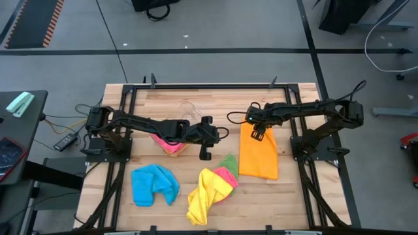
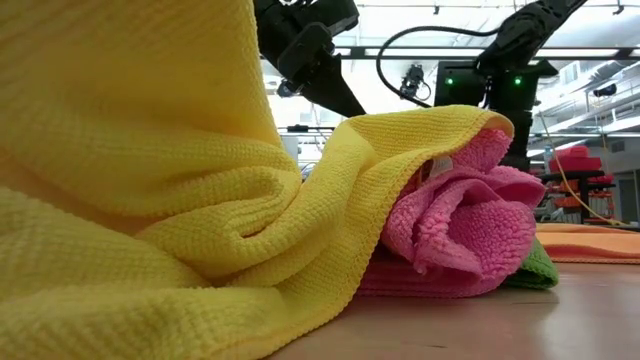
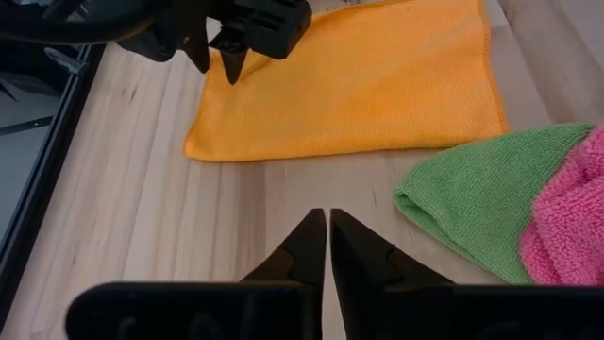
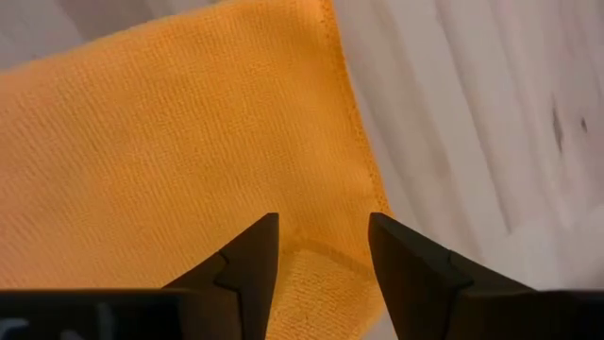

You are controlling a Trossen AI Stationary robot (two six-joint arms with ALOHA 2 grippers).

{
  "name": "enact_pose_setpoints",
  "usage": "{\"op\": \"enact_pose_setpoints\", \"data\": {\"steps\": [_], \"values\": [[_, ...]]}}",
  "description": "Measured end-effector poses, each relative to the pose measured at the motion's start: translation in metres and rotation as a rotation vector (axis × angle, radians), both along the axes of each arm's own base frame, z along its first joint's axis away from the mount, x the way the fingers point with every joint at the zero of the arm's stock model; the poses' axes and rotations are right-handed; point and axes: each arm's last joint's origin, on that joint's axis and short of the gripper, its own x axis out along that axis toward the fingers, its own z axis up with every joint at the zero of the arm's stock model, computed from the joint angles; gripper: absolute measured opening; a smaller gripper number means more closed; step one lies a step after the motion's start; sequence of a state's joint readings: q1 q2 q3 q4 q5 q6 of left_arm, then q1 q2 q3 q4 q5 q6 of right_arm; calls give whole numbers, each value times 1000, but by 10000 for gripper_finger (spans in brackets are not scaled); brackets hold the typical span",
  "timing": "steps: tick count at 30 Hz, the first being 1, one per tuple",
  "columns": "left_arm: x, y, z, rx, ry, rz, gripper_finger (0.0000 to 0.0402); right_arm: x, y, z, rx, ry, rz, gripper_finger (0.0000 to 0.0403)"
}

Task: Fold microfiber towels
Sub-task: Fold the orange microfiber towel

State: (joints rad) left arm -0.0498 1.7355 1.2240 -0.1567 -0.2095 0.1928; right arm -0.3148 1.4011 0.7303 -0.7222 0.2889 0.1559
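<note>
An orange towel [image 1: 259, 160] [image 3: 359, 80] lies flat and folded on the table's right half. My right gripper [image 1: 257, 136] [image 4: 323, 217] stands open just over its far corner [image 4: 330, 255], fingers pointing down, nothing between them. My left gripper [image 1: 204, 155] [image 3: 327, 212] is shut and holds nothing, hanging over bare wood left of the orange towel. A yellow towel [image 1: 206, 192] [image 2: 150, 180], a pink one [image 1: 225, 176] [image 2: 460, 220] and a green one [image 1: 228, 163] [image 3: 472, 198] lie heaped together at the near middle. A blue towel [image 1: 153, 186] lies crumpled at the near left.
A pink and yellow bundle of cloth [image 1: 168, 145] lies under my left arm. A thin curved line shows faintly at the far middle. Black frame rails [image 1: 307, 183] run along the table's sides. Bare wood [image 1: 287, 202] lies near the front right corner.
</note>
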Motion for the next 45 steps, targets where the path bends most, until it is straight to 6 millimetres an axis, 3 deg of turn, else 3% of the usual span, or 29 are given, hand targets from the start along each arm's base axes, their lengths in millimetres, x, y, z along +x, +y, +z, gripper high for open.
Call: {"op": "enact_pose_setpoints", "data": {"steps": [8, 18, 29, 39, 45], "values": [[-1, 0, -1, 0, 15, 0, 16, 5, -1, -25, 29, 78, -8, 171], [-1, 0, -1, 0, 14, 0, 29, -1, -1, -23, -4, 126, -52, 170], [-1, 0, -1, 0, 14, 0, 17, -3, -1, -23, -15, 138, -83, 165], [-1, 0, -1, 0, 15, 0, 29, -5, 0, -23, -11, 160, -75, 51], [-1, 0, -1, 1, 15, 0, 18, -10, 1, -17, 12, 251, -80, 11]]}}
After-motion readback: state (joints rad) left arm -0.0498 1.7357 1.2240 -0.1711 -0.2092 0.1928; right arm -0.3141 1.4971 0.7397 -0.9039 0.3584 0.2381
